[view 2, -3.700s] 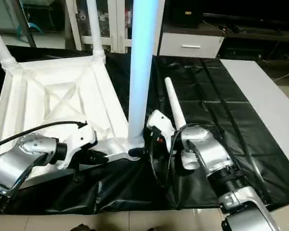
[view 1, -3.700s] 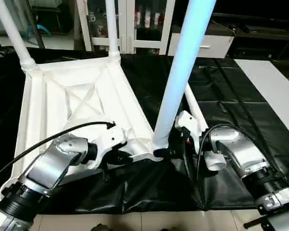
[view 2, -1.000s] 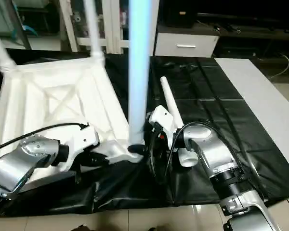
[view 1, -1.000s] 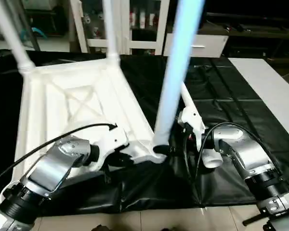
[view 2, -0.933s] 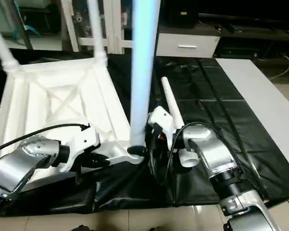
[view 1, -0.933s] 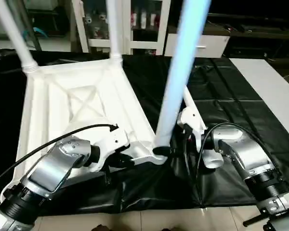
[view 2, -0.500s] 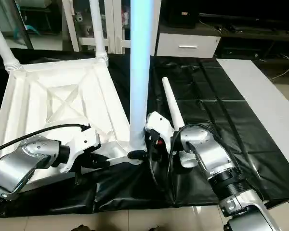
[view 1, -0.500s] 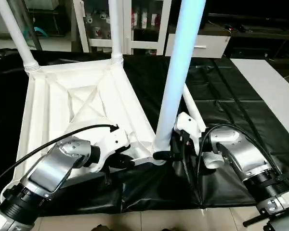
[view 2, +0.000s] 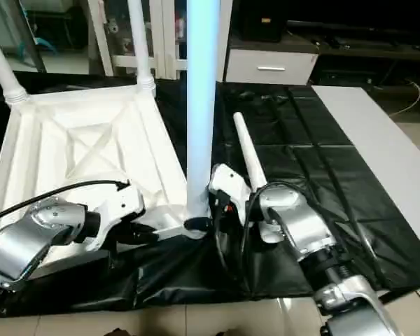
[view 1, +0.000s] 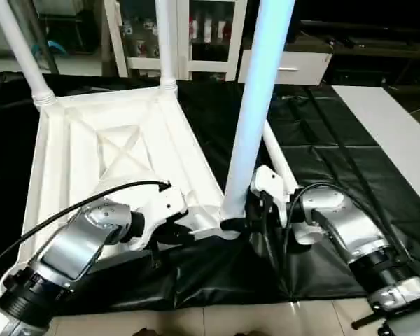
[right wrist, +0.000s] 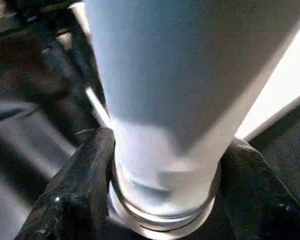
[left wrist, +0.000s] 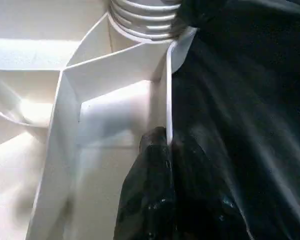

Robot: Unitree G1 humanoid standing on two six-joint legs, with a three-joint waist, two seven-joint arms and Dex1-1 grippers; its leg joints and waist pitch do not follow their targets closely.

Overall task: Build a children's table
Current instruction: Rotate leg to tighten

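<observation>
The white tabletop (view 1: 112,154) lies upside down on the black cover, ribbed underside up. Two white legs stand in its far corner sockets, one on the left (view 1: 17,49) and one on the right (view 1: 162,42). A third leg (view 1: 255,119) stands upright in the near right corner socket. My right gripper (view 1: 234,225) is shut around its base, and black fingers (right wrist: 90,170) flank the ringed foot in the right wrist view. My left gripper (view 1: 178,234) is shut on the tabletop's near rim (left wrist: 167,100) beside that socket. The fourth leg (view 2: 245,154) lies loose on the cover behind my right wrist.
A white glass-door cabinet (view 1: 196,35) and a white drawer unit (view 1: 294,66) stand at the back. A pale floor strip (view 1: 399,126) runs along the right of the black cover (view 1: 322,126). The cover's front edge meets tiled floor (view 1: 217,318) just below my arms.
The camera has swayed a little. My right wrist sits slightly closer to the upright leg's base than before. Both grips are as they were.
</observation>
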